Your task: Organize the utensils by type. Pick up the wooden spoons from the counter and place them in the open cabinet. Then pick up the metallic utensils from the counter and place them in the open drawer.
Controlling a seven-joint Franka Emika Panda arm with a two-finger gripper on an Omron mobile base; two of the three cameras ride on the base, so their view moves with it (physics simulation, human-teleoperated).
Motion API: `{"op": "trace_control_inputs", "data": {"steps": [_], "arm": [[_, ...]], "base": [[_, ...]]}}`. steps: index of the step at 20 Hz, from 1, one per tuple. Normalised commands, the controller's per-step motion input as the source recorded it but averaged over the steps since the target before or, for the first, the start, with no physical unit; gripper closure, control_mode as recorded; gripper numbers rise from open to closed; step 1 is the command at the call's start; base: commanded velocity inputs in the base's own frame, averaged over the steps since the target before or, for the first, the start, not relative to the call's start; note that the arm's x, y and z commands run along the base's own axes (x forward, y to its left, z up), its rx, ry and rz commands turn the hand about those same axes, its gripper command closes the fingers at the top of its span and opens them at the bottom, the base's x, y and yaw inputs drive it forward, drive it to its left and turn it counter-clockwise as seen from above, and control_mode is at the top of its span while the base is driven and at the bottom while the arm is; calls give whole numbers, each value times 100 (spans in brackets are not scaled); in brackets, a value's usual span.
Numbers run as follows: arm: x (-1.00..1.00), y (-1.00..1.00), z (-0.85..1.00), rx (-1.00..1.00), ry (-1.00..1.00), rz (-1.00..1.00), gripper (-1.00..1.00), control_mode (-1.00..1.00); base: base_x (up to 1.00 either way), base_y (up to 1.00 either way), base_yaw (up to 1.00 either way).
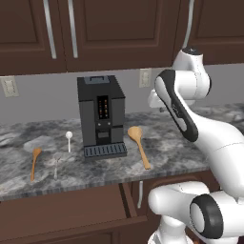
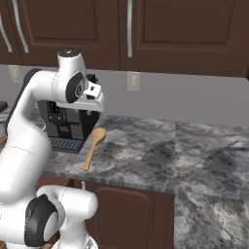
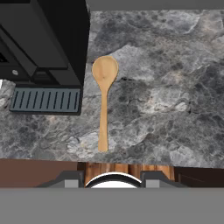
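Nothing is sorted yet, as far as can be judged. The large wooden spoon (image 1: pixel 138 145) is seen lying flat on the counter (image 1: pixel 181 152) at centre frame in the left base view, just right of the black coffee machine (image 1: pixel 101 116); in the hand view it sits at centre, bowl toward the top, handle pointing down the frame. The smaller wooden spoon (image 1: pixel 35 163) is found at lower left of the left base view, also on the counter. The white-metal spoon (image 1: pixel 69 140) lies just left of the machine, and a faint grey utensil (image 1: pixel 56 164) is made out beside the small wooden spoon. The open drawer (image 1: pixel 71 209) is seen pulled out along the bottom left, with nothing visible in it. The upper cabinet doors (image 1: pixel 114 28) in view are shut; an open cabinet cannot be made out.

The gripper is held above the large spoon, nothing clamped; its fingers are apart.

All four pieces are left to move, large wooden spoon likely first.
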Motion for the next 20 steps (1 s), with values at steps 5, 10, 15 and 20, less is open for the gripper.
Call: {"op": "trace_control_inputs", "data": {"steps": [5, 10, 15, 20], "arm": [[-11, 0, -9, 0, 0, 0, -100, -100], [0, 1, -38, 0, 1, 0, -100, -100], [0, 4, -48, 0, 0, 0, -100, -100], [-10, 22, -23, 0, -2, 8, -100, -100]], "base": [[0, 0, 0], [0, 0, 0], [0, 0, 0], [0, 0, 0]]}}
